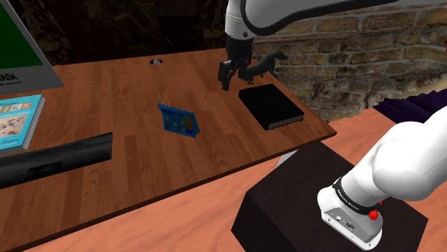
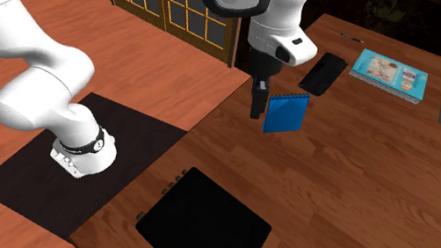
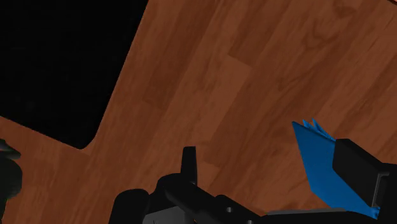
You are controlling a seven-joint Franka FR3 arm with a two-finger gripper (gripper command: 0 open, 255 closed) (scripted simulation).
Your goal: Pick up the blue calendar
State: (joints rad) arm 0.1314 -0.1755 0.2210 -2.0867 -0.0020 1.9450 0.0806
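I log gripper [image 1: 233, 77] spread wide and empty, blue calendar [image 1: 178, 119] below it, toward the shoulder view's left.

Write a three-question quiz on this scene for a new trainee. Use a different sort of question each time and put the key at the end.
1. True or false: the gripper is shut on the blue calendar.
2. Which thing lies to the shoulder view's right of the calendar?
A. a black book
B. a red mug
C. a green bowl
3. Fill in: the calendar rests on the wooden ____.

Key
1. False. The fingers stand apart, and the gripper hangs clear of the calendar.
2. A.
3. table.
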